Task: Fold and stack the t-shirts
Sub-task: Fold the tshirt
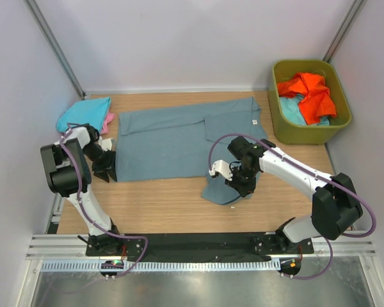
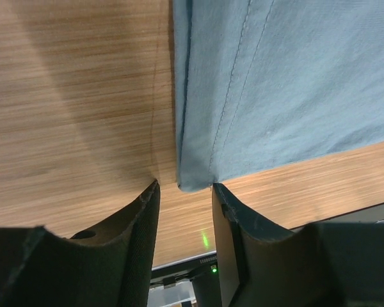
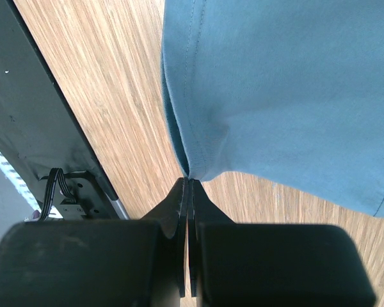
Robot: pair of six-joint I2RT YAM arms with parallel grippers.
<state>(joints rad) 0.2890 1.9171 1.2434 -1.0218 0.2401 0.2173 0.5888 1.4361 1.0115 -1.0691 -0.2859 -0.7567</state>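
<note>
The left gripper (image 1: 105, 167) sits low at the near left corner of the grey-blue t-shirt (image 1: 166, 141). In the left wrist view its jaws stand apart, and the hemmed corner of the cloth (image 2: 294, 83) lies between the fingertips (image 2: 155, 192). The gripper (image 2: 184, 187) is open and not clamped on the cloth. Bare wood of the surface (image 2: 70, 96) shows to the left of the shirt's edge.

The right gripper (image 1: 240, 185) is at the near right part of the same shirt. In the right wrist view its jaws are pressed together, pinching a fold of the shirt's edge (image 3: 294, 83) at the tips (image 3: 189, 181), so the gripper is closed on the cloth. The cloth bunches there and reaches closer to the near edge than the rest of the shirt.

The grey-blue t-shirt lies spread across the middle of the surface (image 1: 153, 204). A flap is folded over at its far right, with a small white label (image 1: 255, 121) near that edge.

At the far left, just beside the shirt, lies a turquoise t-shirt (image 1: 83, 114) with a pink t-shirt (image 1: 107, 121) showing under its right side. At the far right stands an olive-green tub (image 1: 275, 121). It holds an orange t-shirt (image 1: 310, 93) on top of a light blue t-shirt (image 1: 293, 114).
</note>
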